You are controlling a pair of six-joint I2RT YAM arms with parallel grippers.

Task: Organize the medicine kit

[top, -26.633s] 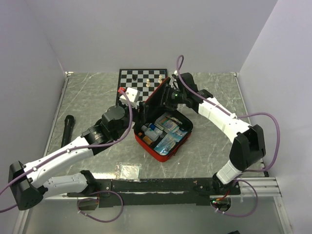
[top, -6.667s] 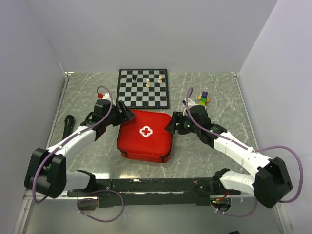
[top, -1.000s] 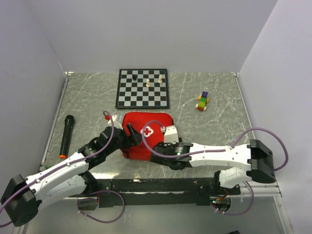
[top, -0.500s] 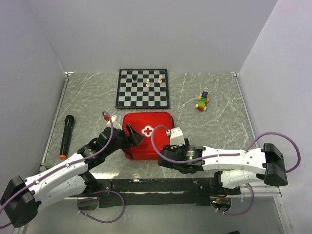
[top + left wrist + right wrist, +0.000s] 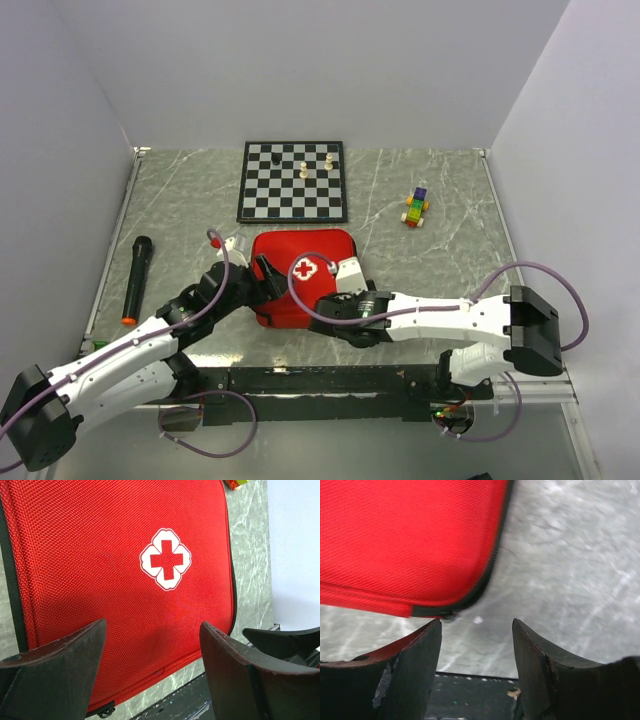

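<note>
The medicine kit (image 5: 300,268) lies shut and flat on the marble table, red with a white cross (image 5: 165,565) on top. My left gripper (image 5: 270,280) hovers at its left side, jaws wide open with nothing in them. In the left wrist view the left gripper (image 5: 152,652) frames the kit's near seam. My right gripper (image 5: 338,312) sits at the kit's near right corner. In the right wrist view the right gripper (image 5: 476,647) is open and empty, just below the kit's black-trimmed corner (image 5: 470,592).
A chessboard (image 5: 293,181) with a few pieces lies behind the kit. A small coloured block toy (image 5: 416,208) sits at the back right. A black microphone with an orange tip (image 5: 135,278) lies at the left. The black base rail (image 5: 320,380) runs along the near edge.
The right arm swung right, away from the kit's corner, then came back to it. The left arm has moved lower, and the kit, open before, is now shut.
</note>
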